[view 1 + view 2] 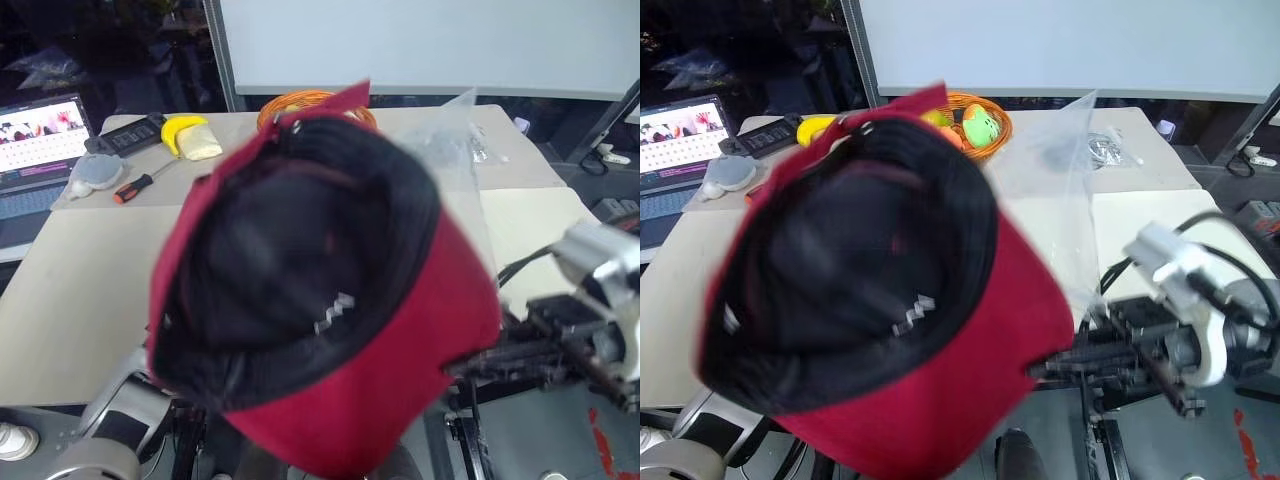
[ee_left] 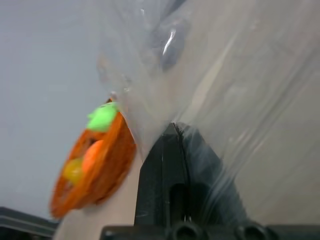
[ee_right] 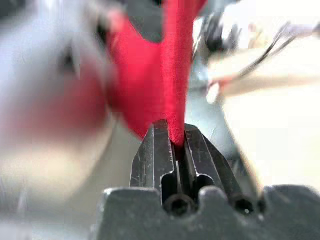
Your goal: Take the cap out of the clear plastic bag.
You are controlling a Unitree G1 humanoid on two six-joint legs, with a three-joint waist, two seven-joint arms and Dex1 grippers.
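Beige counter (image 1: 80, 290) beyond: right end effector (image 3: 176, 142) clamps the cap (image 1: 330, 300) — lifted near; left end effector (image 2: 172, 131) pinches the clear plastic bag (image 1: 1060, 170). Extraction nearly complete — next, separate them fully.

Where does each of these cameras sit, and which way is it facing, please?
Left and right eye views: on the head, looking forward and down at the cap above the table.
Left wrist view: along the left gripper, shut on the clear plastic bag.
Right wrist view: along the right gripper, shut on the cap.
Shared: the cap and the orange basket.
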